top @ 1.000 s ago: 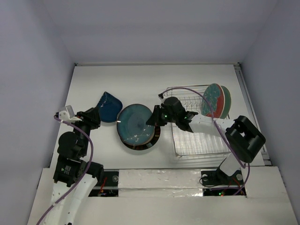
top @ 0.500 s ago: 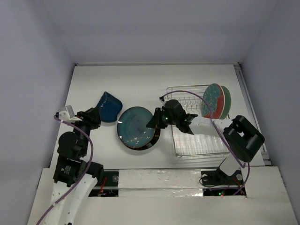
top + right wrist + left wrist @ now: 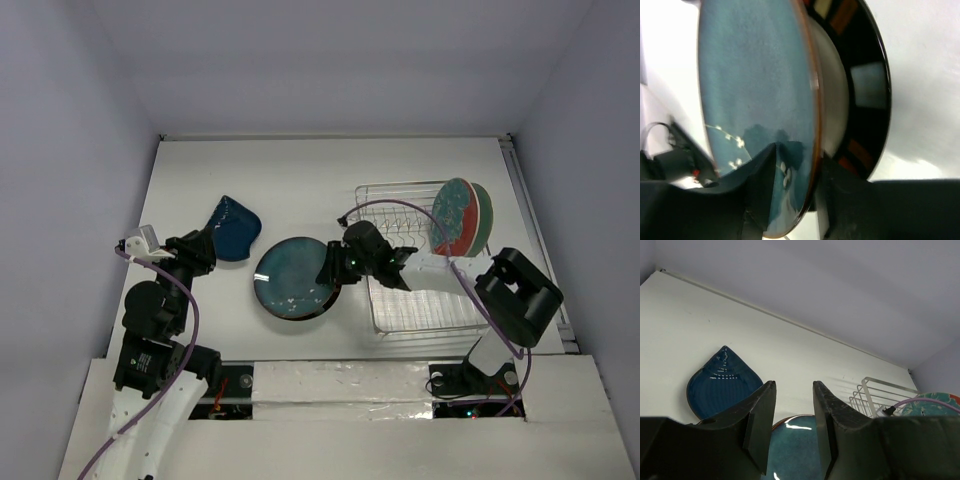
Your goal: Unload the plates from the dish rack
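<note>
Right wrist view: right gripper [image 3: 797, 157] jaws pinch the glossy teal plate [image 3: 752, 85] by its rim; stiff, slick, breakable, it likely needs a firm edge hold.

The teal plate [image 3: 755, 85], cut off at the top edge, hides most of the dark-rimmed plate [image 3: 867, 95] beneath.
</note>
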Tool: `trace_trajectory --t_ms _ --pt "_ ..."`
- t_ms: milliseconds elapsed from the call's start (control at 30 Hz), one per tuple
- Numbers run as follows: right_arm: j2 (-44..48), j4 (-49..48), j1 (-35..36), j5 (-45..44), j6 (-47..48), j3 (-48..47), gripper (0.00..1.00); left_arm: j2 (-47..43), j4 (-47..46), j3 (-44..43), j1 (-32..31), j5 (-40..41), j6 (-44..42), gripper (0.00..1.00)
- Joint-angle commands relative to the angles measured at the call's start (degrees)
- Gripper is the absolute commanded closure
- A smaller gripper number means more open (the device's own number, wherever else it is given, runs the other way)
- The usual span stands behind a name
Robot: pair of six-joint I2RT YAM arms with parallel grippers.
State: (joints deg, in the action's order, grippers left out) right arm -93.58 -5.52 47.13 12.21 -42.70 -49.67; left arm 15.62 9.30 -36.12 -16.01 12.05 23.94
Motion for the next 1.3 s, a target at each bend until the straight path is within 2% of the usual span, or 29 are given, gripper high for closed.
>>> trace_trajectory --t_ms 0,167,300,500,733,1033,1067,1167,1200,1267 --pt "-0.02 1.65 2.17 -3.24 2.62 -3.24 0.57 -0.5 -2.27 0.43 0.28 -0.19 0.14 0.67" --pt "0.33 5.25 3.49 -7.8 3.5 -4.38 0.46 -0.68 -2.27 0.43 0.28 -0.19 0.05 0.67" --pt "0.15 10.16 5.33 -11.67 4.11 -6.22 0.33 -0.76 -2.36 0.35 0.28 -0.19 -0.04 0.66" --pt "-1.43 18.16 7.88 -20.98 5.43 -10.62 0.17 -1.29 -2.27 0.26 0.28 -0.19 0.05 0.66" --pt "-1.17 24.5 9.73 -31.0 5.61 -14.31 0.13 -1.82 -2.18 0.26 0.28 -0.19 0.05 0.65" --pt "-0.55 31.36 10.87 -38.74 6.49 -20.9 0.13 -2.08 -2.18 0.17 0.28 -0.19 -0.04 0.65" --pt "0.49 31.18 10.87 -38.92 6.66 -21.43 0.14 -2.26 -2.18 0.26 0.28 -0.19 -0.04 0.65" --pt "5.57 29.96 10.87 -41.2 6.84 -20.74 0.32 -2.35 -2.09 0.26 0.28 -0.19 -0.04 0.65" --pt "7.25 30.04 10.87 -42.52 6.93 -20.56 0.51 -2.35 -2.09 0.17 0.28 -0.19 -0.04 0.65" --pt "10.51 32.05 10.87 -49.62 7.01 -20.73 0.79 -2.35 -2.01 0.26 0.28 -0.19 -0.04 0.65"
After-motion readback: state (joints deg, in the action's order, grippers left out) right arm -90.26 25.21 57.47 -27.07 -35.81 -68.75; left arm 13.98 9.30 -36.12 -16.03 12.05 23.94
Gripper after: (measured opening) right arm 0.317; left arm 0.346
